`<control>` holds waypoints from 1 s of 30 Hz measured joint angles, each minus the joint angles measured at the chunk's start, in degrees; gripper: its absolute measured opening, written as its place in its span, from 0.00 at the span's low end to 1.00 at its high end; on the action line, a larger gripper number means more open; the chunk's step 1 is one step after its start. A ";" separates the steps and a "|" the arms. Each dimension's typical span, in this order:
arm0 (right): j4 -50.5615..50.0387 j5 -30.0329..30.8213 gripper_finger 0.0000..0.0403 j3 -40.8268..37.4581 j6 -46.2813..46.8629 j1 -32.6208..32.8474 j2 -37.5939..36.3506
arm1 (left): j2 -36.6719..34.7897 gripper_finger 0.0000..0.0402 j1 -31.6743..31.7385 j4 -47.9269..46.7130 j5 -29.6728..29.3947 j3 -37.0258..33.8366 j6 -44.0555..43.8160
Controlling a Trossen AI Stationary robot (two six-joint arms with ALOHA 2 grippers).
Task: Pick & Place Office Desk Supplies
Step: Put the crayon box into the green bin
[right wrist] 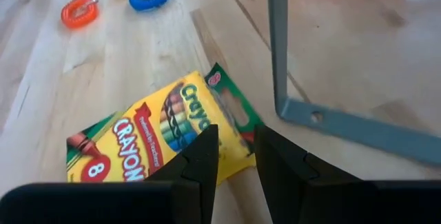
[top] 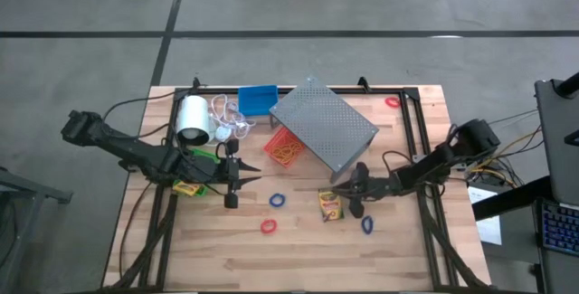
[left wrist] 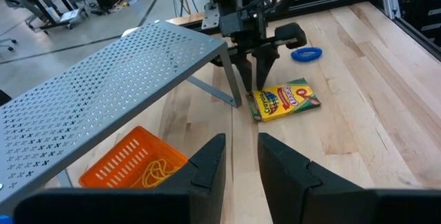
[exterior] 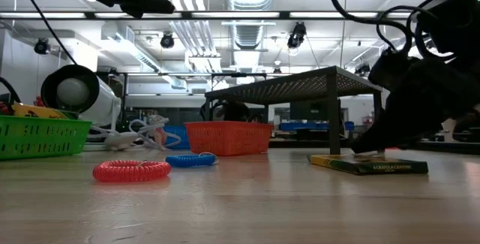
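Crayon box (right wrist: 155, 138): light, stiff cardboard, flat beneath right hand (right wrist: 234, 156); fingers slightly spread, empty. Pinch its long edges.

You have two small yellow-and-green cardboard crayon boxes (top: 330, 205) on the wooden table, one near the middle and one (top: 187, 188) on the left, and four small coiled plastic ring bands: two red ones (top: 268, 227) (top: 392, 102) and two blue ones (top: 277, 200) (top: 367, 225). You can count three small plastic bins, one blue (top: 258, 100), one green (top: 204, 162) and one red-orange (top: 283, 146). There is one grey perforated metal rack (top: 323, 124), one white lamp (top: 192, 118) with its white cord (top: 228, 113), and two dark robot arms.
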 joint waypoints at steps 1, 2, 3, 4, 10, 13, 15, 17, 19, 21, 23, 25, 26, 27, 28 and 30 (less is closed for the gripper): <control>-0.14 -0.30 0.23 0.10 0.79 0.00 0.42 | 0.00 0.22 0.00 -0.03 0.00 0.00 -0.01; -0.13 -0.51 0.23 0.30 1.02 0.00 0.98 | 0.00 0.22 0.00 -0.03 0.00 0.00 0.00; 0.01 -0.51 0.23 0.55 1.18 -0.02 1.68 | 0.00 0.22 0.00 -0.03 0.00 0.00 0.00; 0.18 -0.49 0.23 0.84 1.19 -0.02 2.46 | 0.00 0.22 0.00 -0.03 0.00 0.00 -0.01; 1.23 -1.30 0.23 3.32 1.16 -0.04 6.99 | 0.00 0.22 -0.04 -0.03 0.00 0.00 -0.01; 1.13 -4.55 0.23 4.06 1.21 -0.11 7.72 | 0.00 0.22 -0.04 -0.04 0.00 0.00 -0.01; 0.60 -6.23 0.23 4.54 1.76 -0.07 7.65 | 0.00 0.22 -0.04 -0.03 0.00 0.00 -0.01; -0.02 -6.36 0.23 5.36 2.48 0.11 7.33 | 0.00 0.22 -0.04 -0.04 0.00 0.00 -0.01; -0.40 -6.59 0.23 6.56 2.42 0.19 7.41 | 0.00 0.22 -0.04 -0.06 0.00 0.00 -0.01; -1.16 -7.41 0.23 7.78 1.75 0.22 7.56 | 0.00 0.22 -0.04 -0.07 0.00 0.00 -0.01; -3.10 -7.68 0.23 9.81 1.20 0.26 7.92 | 0.00 0.22 -0.04 -0.15 0.00 0.00 -0.01; -6.02 -7.65 0.23 12.24 1.11 0.26 8.57 | 0.00 0.22 -0.04 -0.19 0.00 0.00 -0.01; -7.33 -7.63 0.23 13.65 1.11 0.26 9.10 | 0.00 0.22 -0.04 -0.21 0.00 0.00 -0.01; -8.61 -7.59 0.23 15.04 1.11 0.26 9.74 | 0.00 0.22 -0.04 -0.33 0.00 0.00 -0.01; -9.75 -7.41 0.23 16.45 1.09 0.24 10.55 | 0.00 0.22 -0.04 -0.43 0.00 0.00 -0.01; -11.28 -6.38 0.23 19.11 1.40 0.26 12.30 | 0.00 0.22 -0.04 -0.43 0.00 0.00 -0.01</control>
